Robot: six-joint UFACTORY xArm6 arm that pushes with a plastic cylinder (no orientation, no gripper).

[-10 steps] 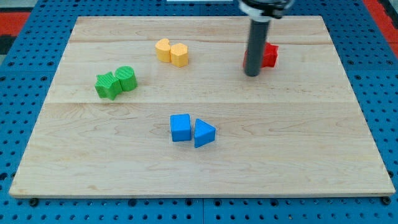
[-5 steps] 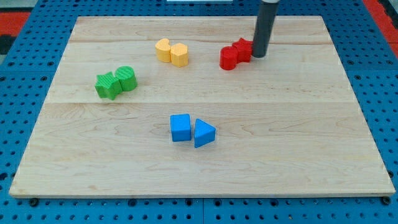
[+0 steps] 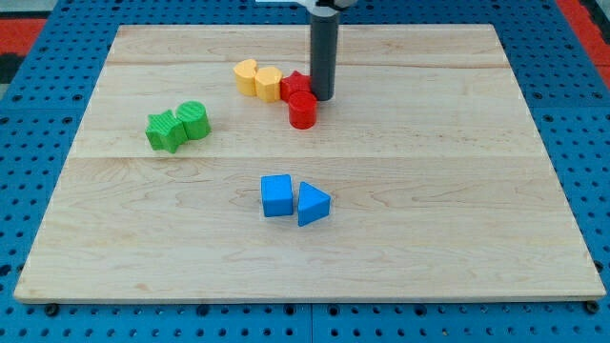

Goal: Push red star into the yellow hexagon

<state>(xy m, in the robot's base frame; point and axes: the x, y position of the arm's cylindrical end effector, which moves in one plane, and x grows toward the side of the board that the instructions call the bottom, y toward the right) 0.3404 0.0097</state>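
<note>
Here the dark rod comes down from the view's top, its upper part cut off by the frame edge, and my tip (image 3: 322,98) rests on the desk (image 3: 457,191) against the right side of the red star (image 3: 294,85). This arm carries no fingers at all, so there is nothing to open or close and nothing is held; the rod only leans on the block from the side. The rod covers the star's right edge, so its full outline is hard to make out. The red star sits near the view's top centre, its left side touching the yellow hexagon (image 3: 269,83). To the left of the hexagon, and touching it, is a second yellow block (image 3: 247,76) with a rounded top; its exact shape cannot be told. Just below the star, touching it, stands a red cylinder (image 3: 302,110), beside the tip on its lower left.

Well apart, at the view's left, a green star (image 3: 165,131) and a green cylinder (image 3: 193,120) stand pressed together. Toward the view's bottom centre a blue cube (image 3: 277,195) and a blue triangular block (image 3: 312,203) sit side by side, touching or nearly so. Around the wooden board lies a blue perforated surface (image 3: 38,143).
</note>
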